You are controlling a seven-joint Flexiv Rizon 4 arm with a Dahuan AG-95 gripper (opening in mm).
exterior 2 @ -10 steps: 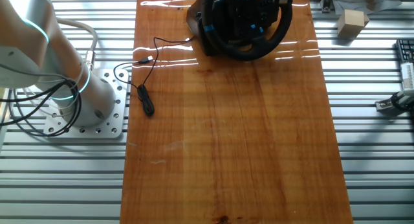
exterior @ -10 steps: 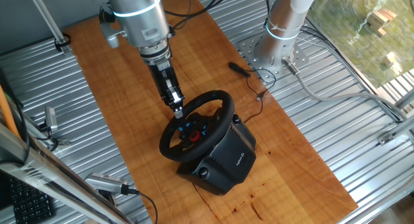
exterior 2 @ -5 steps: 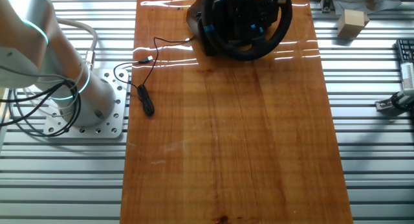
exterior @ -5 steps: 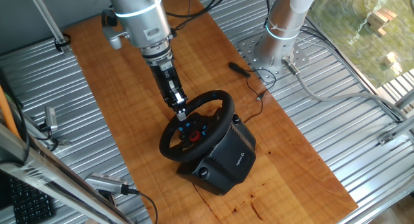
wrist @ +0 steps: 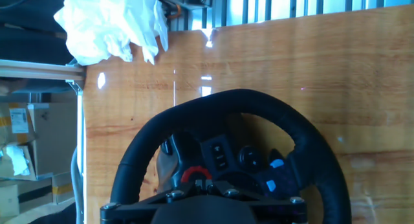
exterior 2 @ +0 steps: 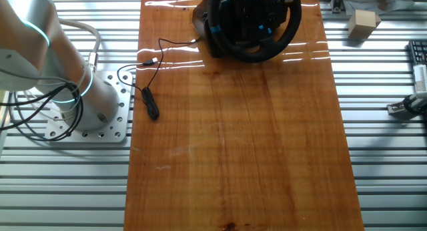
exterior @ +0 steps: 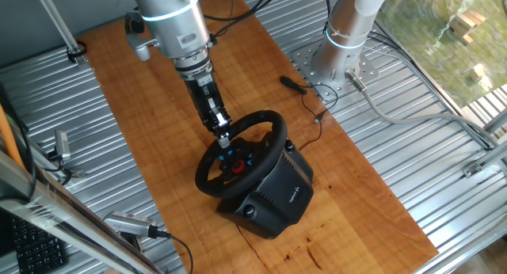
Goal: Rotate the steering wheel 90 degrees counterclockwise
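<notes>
I am holding my gripper (exterior: 224, 137) over the hub of the steering wheel (exterior: 240, 153), fingertips pointing at the top of the hub. The fingers are pressed together.

The steering wheel is sitting on its boxy black base (exterior: 273, 198) toward the near right part of the wooden board (exterior: 182, 187), tilted up and facing left. One wheel, one base.

Around it I am seeing:
- one bundled-up black cable (exterior: 293, 84) with a USB plug (exterior: 318, 108), lying at the board's far right edge, running from the wheel's base;
- one arm mounting plate (exterior: 325, 66) just beside that cable;
- one small wooden block (exterior 2: 363, 24) off the board (seen only in the other fixed view);
- one white crumpled plastic bag (wrist: 113, 23) beyond the board's edge in the hand view.

Nothing is lying between my fingers and the hub.
</notes>
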